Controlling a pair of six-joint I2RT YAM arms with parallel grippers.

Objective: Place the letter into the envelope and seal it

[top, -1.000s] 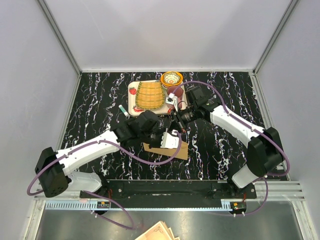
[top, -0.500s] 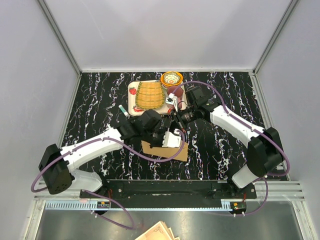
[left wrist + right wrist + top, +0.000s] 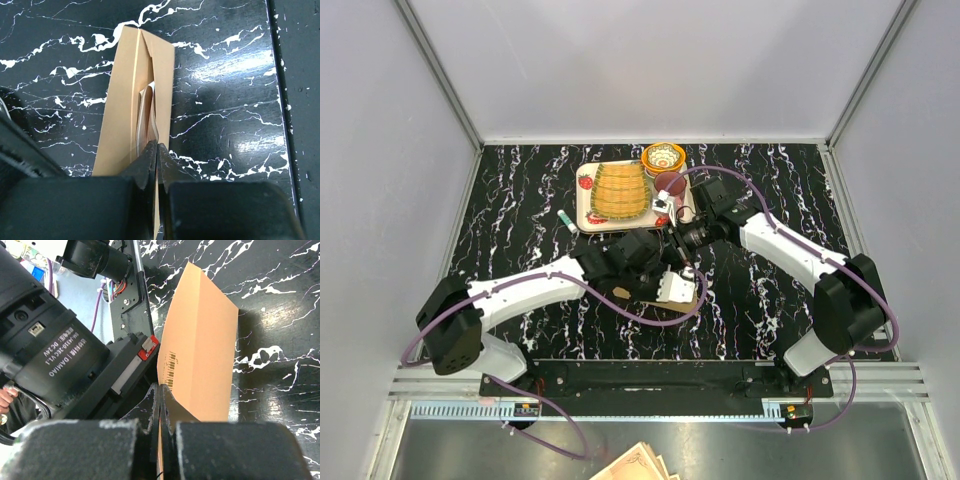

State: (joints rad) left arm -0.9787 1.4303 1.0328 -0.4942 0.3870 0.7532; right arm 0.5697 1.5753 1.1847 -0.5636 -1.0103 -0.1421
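The tan envelope (image 3: 120,100) is held up on edge over the black marble table, its mouth gaping. The pale folded letter (image 3: 148,112) sits inside it, its curled edges showing in the opening. My left gripper (image 3: 156,149) is shut on the letter at the envelope's mouth. My right gripper (image 3: 161,390) is shut on the envelope (image 3: 205,350) at the edge beside its printed barcode. From above, both grippers meet at the table's middle, left gripper (image 3: 678,285) and right gripper (image 3: 683,258). There only a sliver of the envelope (image 3: 691,295) shows under the left arm.
At the back stands a white tray (image 3: 584,195) holding a yellow striped item, with a yellow bowl (image 3: 663,157) and a red cup (image 3: 670,183) beside it. A small marker (image 3: 565,222) lies left of the tray. Ornate beige papers (image 3: 635,465) lie below the arm bases.
My left gripper has slid right along the envelope and closed on the letter in its mouth. The envelope is now raised and mostly hidden under the left arm. The right arm barely moved.
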